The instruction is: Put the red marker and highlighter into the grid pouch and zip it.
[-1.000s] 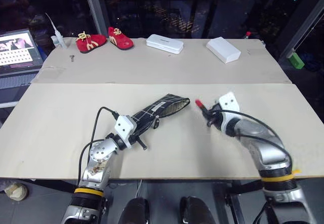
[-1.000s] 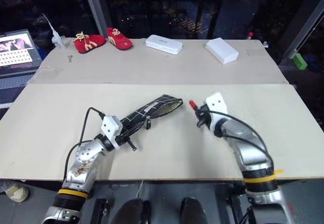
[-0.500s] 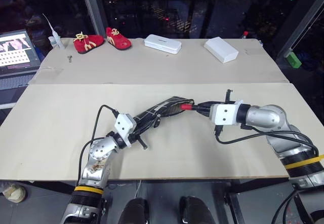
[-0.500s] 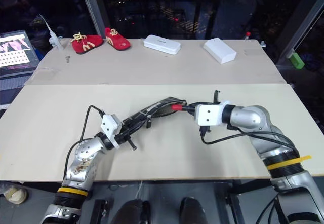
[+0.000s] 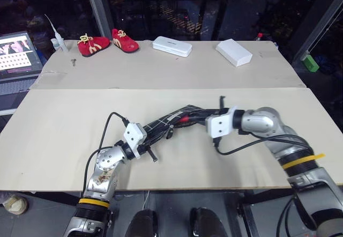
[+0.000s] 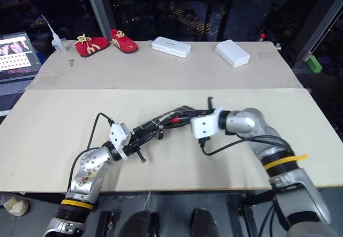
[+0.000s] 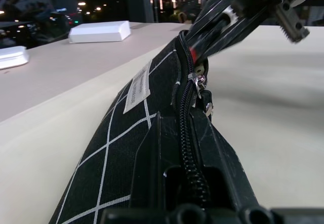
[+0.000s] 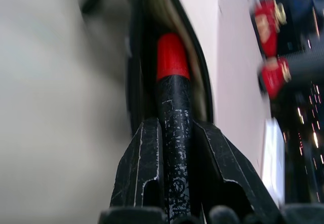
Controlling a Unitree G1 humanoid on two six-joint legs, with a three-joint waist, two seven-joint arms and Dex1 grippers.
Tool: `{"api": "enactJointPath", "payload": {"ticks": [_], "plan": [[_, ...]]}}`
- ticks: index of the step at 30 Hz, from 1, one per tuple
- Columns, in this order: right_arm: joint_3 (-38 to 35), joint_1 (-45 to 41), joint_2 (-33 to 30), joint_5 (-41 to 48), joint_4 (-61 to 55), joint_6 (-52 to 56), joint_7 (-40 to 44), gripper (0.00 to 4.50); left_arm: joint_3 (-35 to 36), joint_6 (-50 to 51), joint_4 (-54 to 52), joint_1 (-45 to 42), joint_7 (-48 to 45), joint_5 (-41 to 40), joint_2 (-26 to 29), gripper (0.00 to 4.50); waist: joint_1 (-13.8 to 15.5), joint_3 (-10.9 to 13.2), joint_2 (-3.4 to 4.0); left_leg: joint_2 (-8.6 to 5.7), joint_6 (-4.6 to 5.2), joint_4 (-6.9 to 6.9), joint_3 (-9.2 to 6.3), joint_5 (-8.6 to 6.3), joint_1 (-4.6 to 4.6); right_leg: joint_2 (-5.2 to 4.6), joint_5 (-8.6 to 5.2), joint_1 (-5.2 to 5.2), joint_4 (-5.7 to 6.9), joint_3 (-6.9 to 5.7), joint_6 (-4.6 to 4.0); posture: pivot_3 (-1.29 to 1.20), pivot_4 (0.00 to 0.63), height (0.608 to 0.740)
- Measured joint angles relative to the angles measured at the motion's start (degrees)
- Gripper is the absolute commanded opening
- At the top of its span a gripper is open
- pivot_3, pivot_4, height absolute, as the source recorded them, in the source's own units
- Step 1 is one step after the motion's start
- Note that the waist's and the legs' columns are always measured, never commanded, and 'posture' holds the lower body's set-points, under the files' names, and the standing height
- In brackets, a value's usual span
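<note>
The grid pouch (image 5: 163,124), black with thin white lines, lies slanted on the near board, and its open mouth faces my right arm. My left gripper (image 5: 146,141) is shut on the pouch's near end, clamping the zipper edge (image 7: 188,133). My right gripper (image 8: 174,128) is shut on the red marker (image 8: 172,77), which shows a black barrel and a red end. That red end (image 5: 185,118) sits inside the pouch's mouth. The white label (image 7: 137,88) and zipper pull (image 7: 196,79) show in the left wrist view. The highlighter is out of view.
At the far edge of the table sit two red shoes (image 5: 110,41), a rounded white case (image 5: 173,46) and a white box (image 5: 236,52). A laptop (image 5: 19,52) stands at the far left. A small green block (image 5: 311,63) lies off the table's right.
My right gripper has swung left and rolled over with the marker, carrying its red end from beside the pouch into the mouth. The left gripper has kept its hold.
</note>
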Motion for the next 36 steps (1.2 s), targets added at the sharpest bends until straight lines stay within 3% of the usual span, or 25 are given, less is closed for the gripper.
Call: {"api": "enactJointPath", "payload": {"ticks": [8,10,13,19,22,24,26,31,33,36], "plan": [[1.8,-3.4,5.0,-2.8,5.3,-2.8,-0.9,0.48,0.1,0.0,0.0,-0.3,-0.1,0.0,0.0,0.0,0.1,0.0,0.0,0.0,0.0,0.02,0.0,0.0,-0.01,-0.01,0.0,-0.01,0.03,-0.02,-0.01,0.0,0.15,0.74],[1.8,-3.4,5.2,-2.8,5.7,-3.1,-1.2,1.5,0.1,0.0,0.0,-0.3,-0.1,0.0,0.1,0.0,0.1,0.0,0.01,-0.01,0.0,0.02,0.0,0.0,-0.01,-0.02,0.0,0.0,0.03,-0.02,-0.01,0.0,0.15,0.74],[1.5,-3.4,5.0,-2.0,5.7,-3.5,-1.5,2.48,0.0,0.0,0.0,-0.3,-0.1,0.0,-0.1,0.0,0.1,0.0,0.01,0.0,0.0,0.02,0.0,0.0,0.02,-0.03,0.01,0.01,0.06,-0.01,-0.01,0.0,0.15,0.74],[-1.4,-3.8,1.2,0.1,7.2,-4.1,-1.5,2.48,-0.1,0.0,0.0,-0.3,0.1,0.0,-0.1,0.0,0.1,0.0,0.01,-0.01,0.0,0.02,0.0,0.0,0.02,-0.04,0.0,0.0,0.08,0.0,-0.01,0.0,0.15,0.74],[-5.5,-3.6,-1.8,6.8,6.7,-2.8,1.3,2.48,-0.1,0.0,0.0,-0.4,0.2,0.0,-0.3,0.0,0.1,0.0,0.01,0.0,0.0,0.02,0.0,0.0,0.02,-0.03,0.01,0.02,0.06,-0.01,-0.01,0.0,0.15,0.74],[-8.5,-1.7,-4.0,12.1,4.3,1.0,4.1,2.48,-0.2,0.0,0.1,-0.5,0.2,0.0,-0.4,0.0,0.3,0.0,0.01,0.02,0.0,0.02,-0.03,0.0,0.03,-0.04,0.01,0.06,0.04,-0.04,-0.01,0.0,0.15,0.74],[-11.7,3.1,-7.0,20.5,-2.0,11.8,8.7,2.48,-0.4,0.0,0.3,-0.6,0.1,0.0,-0.5,0.0,0.9,0.0,0.01,0.08,0.01,0.02,-0.11,-0.01,0.01,-0.07,0.01,0.1,0.02,-0.09,-0.02,0.0,0.15,0.74],[-19.0,15.9,-15.1,45.3,-19.6,48.2,15.9,2.48,-0.4,-0.1,0.7,-0.7,0.3,0.0,-0.5,0.0,0.8,0.0,0.02,0.13,0.08,0.02,-0.06,-0.05,0.05,-0.18,0.09,0.08,0.0,-0.05,-0.12,0.0,0.15,0.74],[-19.6,19.2,-16.2,48.6,-23.4,54.2,16.2,2.48,-0.2,-0.1,0.7,-0.6,0.3,0.0,-0.4,0.0,0.7,0.0,0.01,0.23,0.08,0.02,-0.06,-0.05,0.17,-0.1,0.09,0.18,-0.04,-0.07,-0.14,0.0,0.15,0.74],[-18.6,22.3,-11.5,50.6,-26.4,60.8,12.1,2.48,-0.3,-0.1,0.7,-0.6,0.3,0.0,-0.4,0.0,0.5,0.0,-0.01,0.34,0.07,0.02,0.0,-0.05,0.21,0.03,0.08,0.15,-0.04,0.01,-0.17,0.0,0.15,0.74]]}}
